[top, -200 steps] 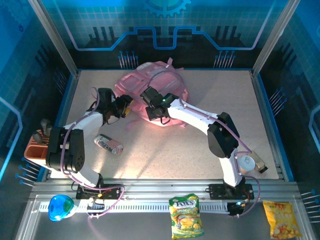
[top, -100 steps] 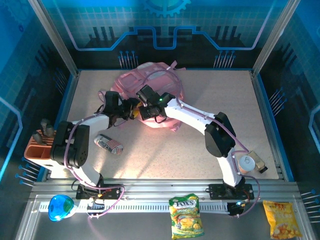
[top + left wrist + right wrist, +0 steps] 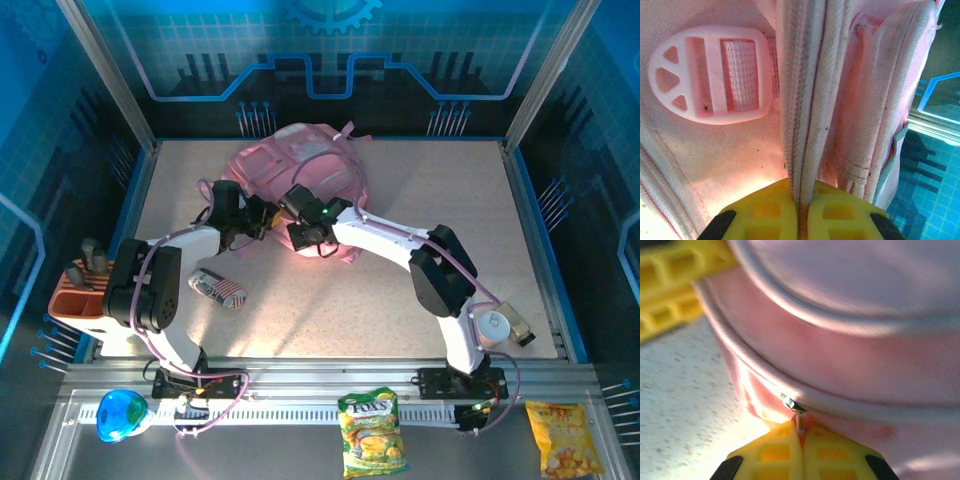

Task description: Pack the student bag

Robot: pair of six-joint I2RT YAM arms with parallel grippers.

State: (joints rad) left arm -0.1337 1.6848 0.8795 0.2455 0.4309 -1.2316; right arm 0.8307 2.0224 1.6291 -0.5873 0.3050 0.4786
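On the near rail, a green snack bag (image 3: 372, 432) lies at 6 o'clock, a yellow snack bag (image 3: 565, 438) at 5 o'clock and a blue round thing (image 3: 120, 415) at 7 o'clock. On the worktop (image 3: 420, 190) a striped pouch (image 3: 218, 288) lies at 8 o'clock, apart from everything else.

Past the pouch, both arms reach in to the student bag (image 3: 300, 175), which lies at 12 o'clock near the far edge. The left tool (image 3: 802, 202) is clamped on a zip band (image 3: 802, 100) of the bag, just beside a pink strap buckle (image 3: 710, 75). The right tool (image 3: 801, 432) is pinched together on a small zip pull (image 3: 792, 404) at the bag's near edge.

I judge the task barely begun. One tool steadies the fabric while the other has the pull, so the bag looks not yet opened. Every loose item lies outside it, and all the packing is left to do.
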